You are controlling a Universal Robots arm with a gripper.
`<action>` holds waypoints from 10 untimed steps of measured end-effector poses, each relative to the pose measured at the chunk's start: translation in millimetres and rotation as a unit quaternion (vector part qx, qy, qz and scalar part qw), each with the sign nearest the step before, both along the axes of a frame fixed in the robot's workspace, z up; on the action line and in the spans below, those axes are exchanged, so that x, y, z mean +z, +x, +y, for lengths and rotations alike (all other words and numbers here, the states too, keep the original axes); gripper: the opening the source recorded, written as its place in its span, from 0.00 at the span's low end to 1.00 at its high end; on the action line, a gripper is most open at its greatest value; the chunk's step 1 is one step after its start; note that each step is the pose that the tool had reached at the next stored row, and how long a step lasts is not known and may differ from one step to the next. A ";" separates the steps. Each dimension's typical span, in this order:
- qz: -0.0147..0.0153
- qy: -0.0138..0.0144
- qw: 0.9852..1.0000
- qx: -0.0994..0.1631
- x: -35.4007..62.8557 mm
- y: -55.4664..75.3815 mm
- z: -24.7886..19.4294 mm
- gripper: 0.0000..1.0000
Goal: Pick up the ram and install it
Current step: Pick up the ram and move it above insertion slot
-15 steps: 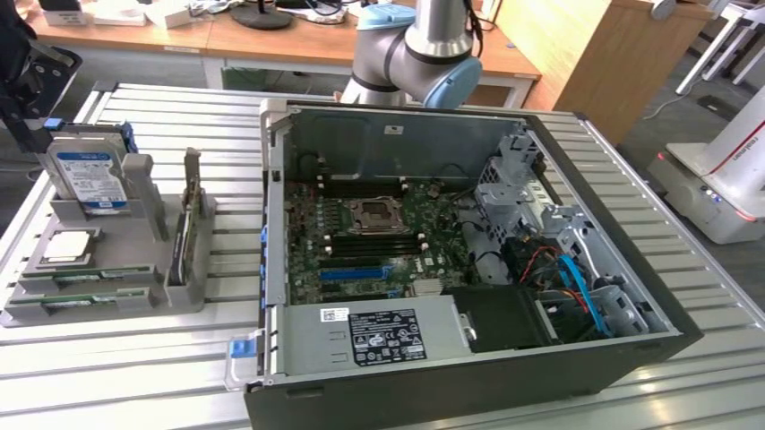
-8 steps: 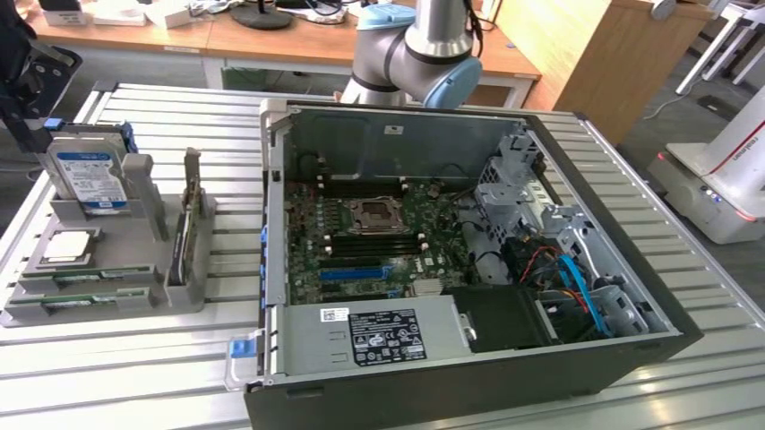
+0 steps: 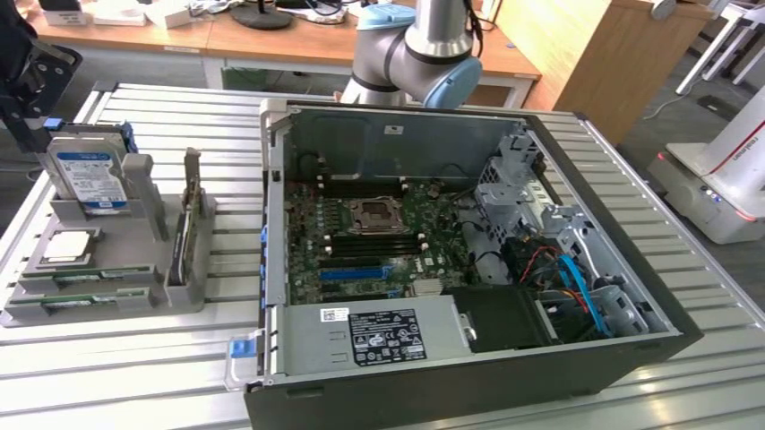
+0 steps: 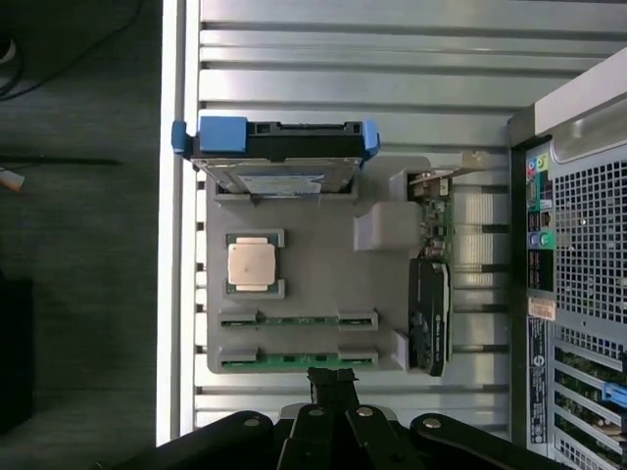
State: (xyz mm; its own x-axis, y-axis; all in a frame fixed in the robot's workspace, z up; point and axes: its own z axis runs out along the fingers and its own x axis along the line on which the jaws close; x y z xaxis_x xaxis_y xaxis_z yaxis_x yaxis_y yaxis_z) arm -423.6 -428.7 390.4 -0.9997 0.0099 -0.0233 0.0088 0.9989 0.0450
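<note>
Your gripper has its fingers pressed together with nothing between them. In the wrist view they hang over the slatted table, just off the end of the grey tray. The arm's grey and pale-blue joint stands at the top centre of the exterior view, behind the open computer case. A dark part of the arm's end shows at that view's upper left edge, above the tray. The ram lies flat in the tray's outermost slot, the one closest to your fingertips, at the lower left of the exterior view. A second stick lies parallel in the next slot. Both are untouched. Past them sits the square silver processor, and then the hard drive stands upright at the tray's far end, its blue handles sticking out at either side. Along the tray's case-side edge an expansion card stands on edge, between the ram slots and the case. Only a narrow strip of table separates the tray from the case's tall left wall, which carries blue clips. Bare slats lie open in front of the tray at the exterior view's lower left. Inside the case the motherboard lies exposed, with the grey power supply nearer the exterior camera and a tangle of cables toward the exterior view's right. A white machine stands off the table at the exterior view's right edge.
</note>
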 end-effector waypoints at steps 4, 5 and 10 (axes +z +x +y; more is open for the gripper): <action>0.000 0.000 1.000 0.015 0.0 0.0 0.0 0.11; 0.000 0.000 1.000 0.019 0.0 0.0 0.0 0.11; 0.000 0.000 0.999 0.039 0.0 -0.1 0.0 0.11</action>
